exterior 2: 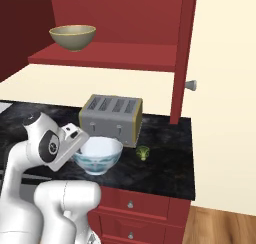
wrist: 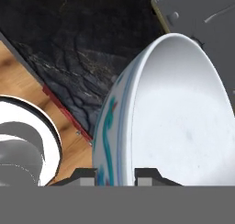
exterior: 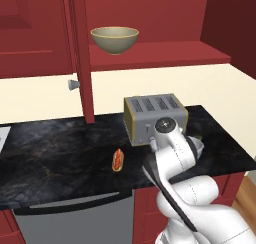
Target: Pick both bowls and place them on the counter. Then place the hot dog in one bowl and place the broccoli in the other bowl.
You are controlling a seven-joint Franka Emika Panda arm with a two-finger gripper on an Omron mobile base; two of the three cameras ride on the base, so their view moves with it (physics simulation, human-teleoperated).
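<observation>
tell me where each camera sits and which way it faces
Left base view: behind the arm on its left, looking forward and down at the counter, toaster and hot dog; arm at lower right.
Right base view: behind on the right; arm at lower left, end effector at the white bowl.
Hand view: looks along the end effector, shut on the bowl's rim.
Both base views share the toaster and olive-tan bowl.
</observation>
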